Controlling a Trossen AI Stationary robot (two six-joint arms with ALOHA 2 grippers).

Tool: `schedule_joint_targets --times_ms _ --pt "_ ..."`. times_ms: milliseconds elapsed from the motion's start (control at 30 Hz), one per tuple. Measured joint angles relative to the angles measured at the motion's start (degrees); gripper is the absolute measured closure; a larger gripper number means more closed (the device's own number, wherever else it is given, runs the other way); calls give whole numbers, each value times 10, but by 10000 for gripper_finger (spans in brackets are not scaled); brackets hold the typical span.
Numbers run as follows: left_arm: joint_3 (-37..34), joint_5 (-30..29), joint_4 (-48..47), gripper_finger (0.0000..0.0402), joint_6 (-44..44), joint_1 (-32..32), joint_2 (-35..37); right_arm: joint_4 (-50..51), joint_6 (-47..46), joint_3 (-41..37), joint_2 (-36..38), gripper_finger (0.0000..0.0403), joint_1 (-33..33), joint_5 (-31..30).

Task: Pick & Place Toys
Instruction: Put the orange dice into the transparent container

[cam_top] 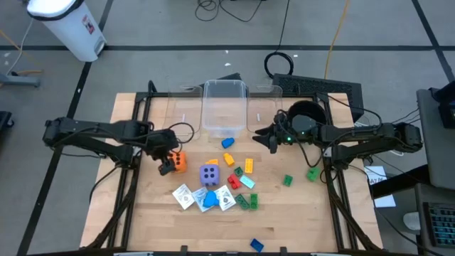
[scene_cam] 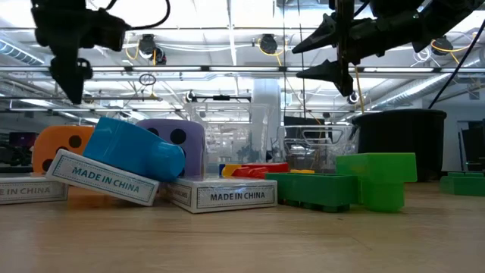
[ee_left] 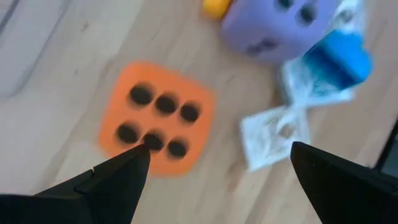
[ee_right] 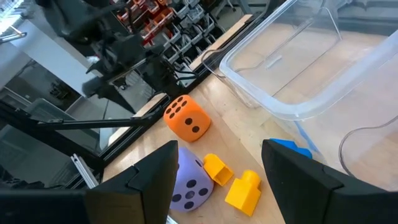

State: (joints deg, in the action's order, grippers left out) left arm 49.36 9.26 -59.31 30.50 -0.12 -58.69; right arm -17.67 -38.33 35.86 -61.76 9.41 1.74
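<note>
Left gripper (cam_top: 168, 165): I see its fingers spread wide, empty, hovering just above the orange die (cam_top: 178, 161).
Right gripper (cam_top: 271, 139): fingers apart, holding nothing, raised beside the clear bin (cam_top: 225, 105).
Toys: purple die (cam_top: 209, 174), cards (cam_top: 183, 195) and bricks (cam_top: 248, 166) lie mid-table.

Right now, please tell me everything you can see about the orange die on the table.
The orange die is a soft-looking foam cube with rounded corners and black dots. Six dots face up in the left wrist view. It sits flat on the wooden table, left of the purple die, which stands apart from it. The left gripper hangs open beside and above it, fingers not closed on it. Nothing else seems to touch the die.
</note>
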Motion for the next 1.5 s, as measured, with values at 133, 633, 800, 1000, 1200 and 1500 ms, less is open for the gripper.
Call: schedule_joint_targets --times_ms 133,633,800,1000,1200,1500 --pt "0 5 -15 9 -27 21 -3 1 0 0 0 177 0 0" --pt "0 34 -24 9 -94 63 -2 5 25 0 0 177 0 0" --pt "0 0 -45 9 -149 55 -29 5 40 0 0 177 0 0" --pt "0 -33 -56 9 -188 34 -74 5 62 0 0 177 0 -1" --pt "0 -44 -55 9 -174 16 -102 5 77 0 0 177 0 -2" --pt "0 -86 -36 9 -150 -16 -107 -2 91 -5 0 177 0 -2"
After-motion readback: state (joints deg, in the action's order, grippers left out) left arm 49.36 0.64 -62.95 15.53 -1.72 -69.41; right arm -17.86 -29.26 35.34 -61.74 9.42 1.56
